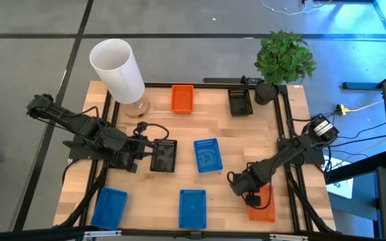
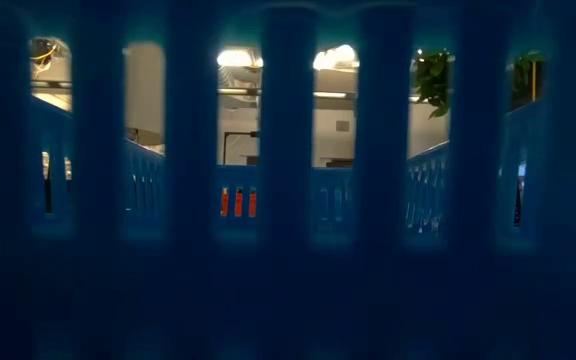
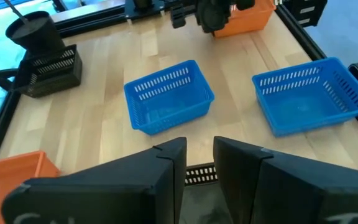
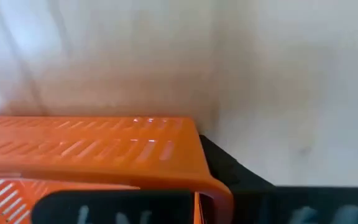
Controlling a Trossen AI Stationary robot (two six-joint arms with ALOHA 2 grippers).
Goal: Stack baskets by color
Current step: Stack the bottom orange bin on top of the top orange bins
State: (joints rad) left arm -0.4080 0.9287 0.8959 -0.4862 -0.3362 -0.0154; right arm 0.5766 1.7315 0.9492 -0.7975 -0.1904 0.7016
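Observation:
My left gripper (image 1: 146, 152) is part open and empty above a black basket (image 1: 163, 156) left of the table's middle. At the near right, my right gripper (image 1: 250, 195) points down, shut on an orange basket (image 1: 263, 204). One blue basket (image 1: 208, 155) sits mid-table, with two more near the front edge (image 1: 109, 206) (image 1: 192, 207). A second orange basket (image 1: 182, 98) and a second black one (image 1: 240, 102) stand at the far side. A blue mesh wall (image 2: 288, 250) fills the low view. My left gripper hovers well above the black basket with nothing between its two fingers, coming from the table's left and slanting down. The basket is below the fingers; I cannot tell whether it is clear of the table. My right gripper holds the orange basket's wall near a corner (image 4: 211, 190), seemingly one finger (image 4: 117, 208) inside and one outside, from above. The basket sits level, seemingly on the table.
A tall white cylinder (image 1: 117, 70) stands at the far left. A potted plant (image 1: 283, 60) stands at the far right corner beside the black basket. Bare wood lies between the middle blue basket and my right gripper.

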